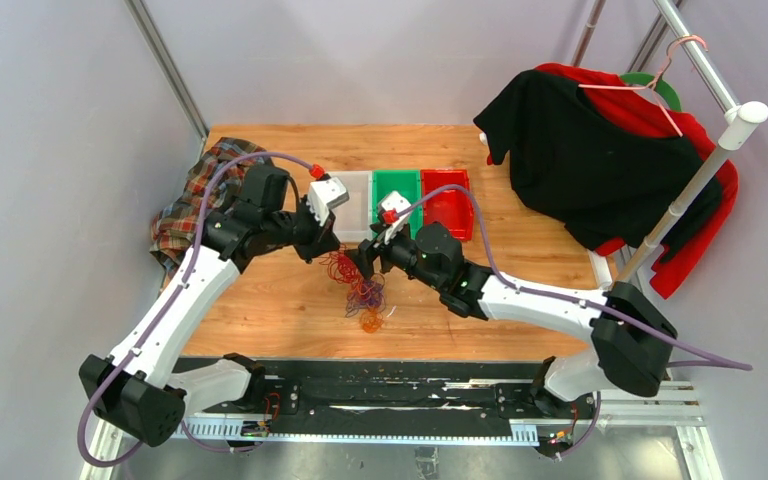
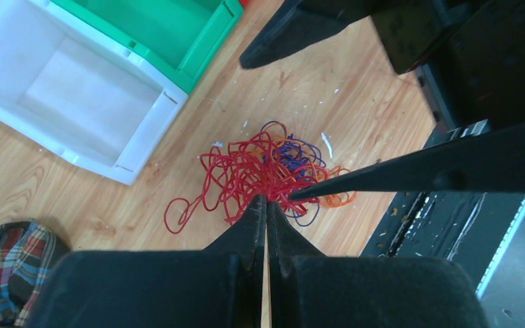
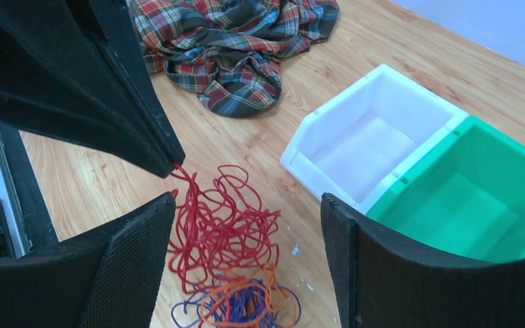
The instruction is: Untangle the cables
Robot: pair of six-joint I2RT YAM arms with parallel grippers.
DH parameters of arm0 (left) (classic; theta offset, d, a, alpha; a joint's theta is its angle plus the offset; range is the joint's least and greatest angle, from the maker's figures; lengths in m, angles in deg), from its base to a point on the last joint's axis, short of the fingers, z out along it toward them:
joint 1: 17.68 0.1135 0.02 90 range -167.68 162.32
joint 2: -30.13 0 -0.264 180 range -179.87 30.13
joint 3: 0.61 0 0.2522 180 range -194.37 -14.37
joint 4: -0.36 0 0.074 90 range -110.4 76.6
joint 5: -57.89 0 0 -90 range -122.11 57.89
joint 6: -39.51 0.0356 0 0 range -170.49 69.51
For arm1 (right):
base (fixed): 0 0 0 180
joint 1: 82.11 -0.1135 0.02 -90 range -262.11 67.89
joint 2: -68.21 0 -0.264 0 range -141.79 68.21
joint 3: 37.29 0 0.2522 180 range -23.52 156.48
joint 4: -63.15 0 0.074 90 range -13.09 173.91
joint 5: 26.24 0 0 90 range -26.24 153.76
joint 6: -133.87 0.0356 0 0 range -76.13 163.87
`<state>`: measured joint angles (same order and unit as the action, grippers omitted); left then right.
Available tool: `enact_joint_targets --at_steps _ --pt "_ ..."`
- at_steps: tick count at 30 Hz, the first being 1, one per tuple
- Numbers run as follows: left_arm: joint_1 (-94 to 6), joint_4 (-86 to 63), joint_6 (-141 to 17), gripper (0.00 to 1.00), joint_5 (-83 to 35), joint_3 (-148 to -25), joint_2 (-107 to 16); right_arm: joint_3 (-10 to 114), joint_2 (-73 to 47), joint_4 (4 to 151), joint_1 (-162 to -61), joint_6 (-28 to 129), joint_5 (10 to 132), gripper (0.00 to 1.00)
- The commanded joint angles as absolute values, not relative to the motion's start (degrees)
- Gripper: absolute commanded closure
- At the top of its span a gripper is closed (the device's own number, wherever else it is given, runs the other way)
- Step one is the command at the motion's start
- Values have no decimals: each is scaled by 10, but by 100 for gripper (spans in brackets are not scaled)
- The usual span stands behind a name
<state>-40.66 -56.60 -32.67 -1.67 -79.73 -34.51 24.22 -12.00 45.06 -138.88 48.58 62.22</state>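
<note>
The cables [image 1: 362, 290] hang as one tangle over the wooden table, between the two grippers. Red loops [image 2: 243, 171] make up most of it, with purple [image 2: 297, 152] and orange [image 2: 335, 198] strands at one side. My left gripper [image 2: 266, 199] is shut on red strands at the tangle's edge. In the right wrist view those red strands [image 3: 212, 219] rise to the left gripper's tip [image 3: 175, 164]. My right gripper [image 3: 246, 205] stands open beside the tangle, straddling the red loops, with the purple and orange knot [image 3: 246, 304] below. One of its fingers [image 2: 396, 171] reaches beside the left tips.
A white bin [image 1: 355, 205], a green bin [image 1: 397, 195] and a red bin [image 1: 447, 205] stand in a row just behind the tangle. A plaid cloth [image 1: 195, 195] lies at the back left. Black and red garments [image 1: 580, 160] hang on a rack at the right.
</note>
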Motion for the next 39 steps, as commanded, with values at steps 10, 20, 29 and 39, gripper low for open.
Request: enact_joint_targets --at_steps 10,20,29,39 --pt "-416 -611 -353 99 42 -852 -334 260 -201 314 -1400 512 538 26" --pt "-419 -682 -369 99 74 -944 -349 274 -254 304 -1401 514 455 28" --pt "-419 -711 -385 99 87 -1051 -364 229 -264 284 -1400 531 405 27" --pt "-419 -725 -402 100 49 -1263 -411 159 -224 268 -1400 537 366 27"
